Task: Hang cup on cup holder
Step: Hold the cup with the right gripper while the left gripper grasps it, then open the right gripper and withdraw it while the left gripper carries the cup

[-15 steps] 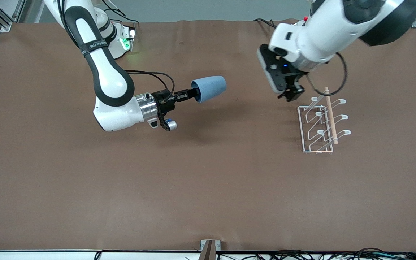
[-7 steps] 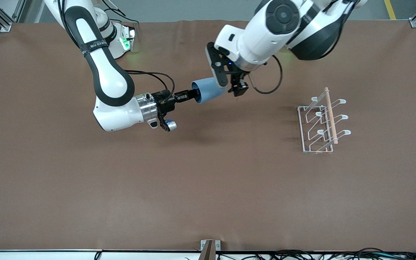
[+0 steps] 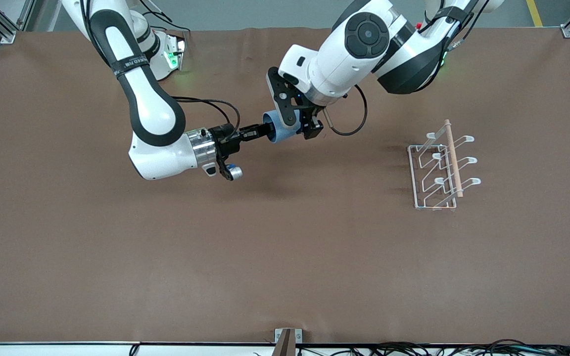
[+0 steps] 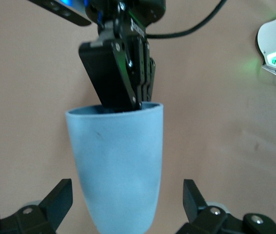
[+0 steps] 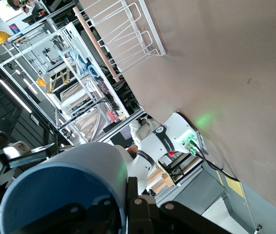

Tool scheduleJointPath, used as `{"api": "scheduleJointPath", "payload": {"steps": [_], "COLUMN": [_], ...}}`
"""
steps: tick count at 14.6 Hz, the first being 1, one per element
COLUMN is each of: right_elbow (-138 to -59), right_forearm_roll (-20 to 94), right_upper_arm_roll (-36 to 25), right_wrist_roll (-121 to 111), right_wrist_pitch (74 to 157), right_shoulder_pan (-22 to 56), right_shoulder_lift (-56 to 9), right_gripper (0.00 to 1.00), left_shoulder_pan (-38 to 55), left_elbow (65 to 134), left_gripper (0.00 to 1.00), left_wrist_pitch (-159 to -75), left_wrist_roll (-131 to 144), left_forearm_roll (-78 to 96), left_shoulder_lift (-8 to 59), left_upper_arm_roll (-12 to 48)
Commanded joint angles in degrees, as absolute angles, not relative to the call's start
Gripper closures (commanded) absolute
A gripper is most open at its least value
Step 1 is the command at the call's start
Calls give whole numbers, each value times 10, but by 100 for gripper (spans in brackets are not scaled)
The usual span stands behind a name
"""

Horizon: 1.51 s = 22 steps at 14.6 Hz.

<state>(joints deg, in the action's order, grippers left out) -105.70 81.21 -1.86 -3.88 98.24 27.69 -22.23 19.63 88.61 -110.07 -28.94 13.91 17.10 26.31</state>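
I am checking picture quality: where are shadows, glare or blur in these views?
Front view: sharp and evenly lit, soft arm shadows on the brown table cover, green lamp glow by the bases. Left wrist view: the small light-blue plastic cup is slightly soft, the left gripper open around it. Right wrist view: bright, washed-out background near the white wire cup holder.

White arms with black joints, black cables.
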Motion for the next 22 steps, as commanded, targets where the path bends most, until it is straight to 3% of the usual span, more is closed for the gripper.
{"api": "scheduleJointPath", "payload": {"steps": [1,4,9,10,12,14,17,18,19,20,22], "right_elbow": [-1060,-1060,-1060,-1060,-1059,-1059,-1060,-1059,-1059,-1060,-1058], "right_forearm_roll": [830,830,830,830,831,831,831,831,831,831,831], "right_upper_arm_roll": [-22,-22,-22,-22,-22,-22,-22,-22,-23,-24,-24], "right_wrist_roll": [-45,-45,-45,-45,-45,-45,-45,-44,-44,-41,-38], "right_wrist_pitch": [991,992,992,993,993,993,993,992,995,1002,1002], "right_shoulder_pan": [285,287,287,287,289,288,288,287,287,285,280], "right_shoulder_lift": [-220,-220,-220,-220,-220,-220,-220,-220,-219,-218,-217], "right_gripper": [98,98,98,98,98,98,97,79,37,0,0], "left_shoulder_pan": [200,201,208,209,207,207,207,207,203,201,204], "left_elbow": [882,885,888,893,898,898,897,897,896,896,895], "left_gripper": [0,1,11,16,40,53,60,61,68,71,75], "left_wrist_pitch": [-1135,-1143,-1145,-1146,-1153,-1153,-1152,-1152,-1149,-1147,-1143], "left_wrist_roll": [-285,-285,-285,-285,-293,-296,-298,-300,-304,-308,-314], "left_forearm_roll": [149,149,149,149,149,147,142,141,140,140,107], "left_shoulder_lift": [183,193,201,201,202,204,201,200,200,198,199], "left_upper_arm_roll": [263,263,264,264,264,264,264,263,263,263,263]}}
